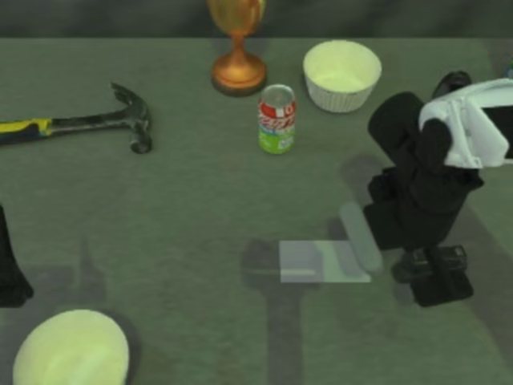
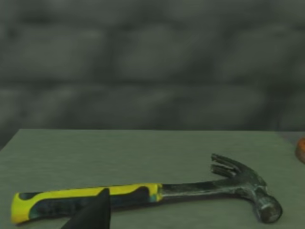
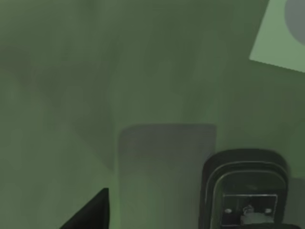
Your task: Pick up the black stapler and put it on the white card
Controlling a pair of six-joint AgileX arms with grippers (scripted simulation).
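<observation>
My right gripper [image 1: 433,269] hangs just over the stapler [image 1: 441,281], which sits on the table right of the card [image 1: 325,261]. I cannot tell how wide it gapes. Grasp, lift and placing all remain. My left arm parks at the left edge.

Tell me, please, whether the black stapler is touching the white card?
Apart. The top view shows green table between the white card and the black stapler, which lies under the right claw.

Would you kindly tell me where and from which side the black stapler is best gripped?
Grip the black stapler across its narrow middle, coming straight down from above: it lies low and elongated on the table, right of the white card. The right claw hangs above it.
</observation>
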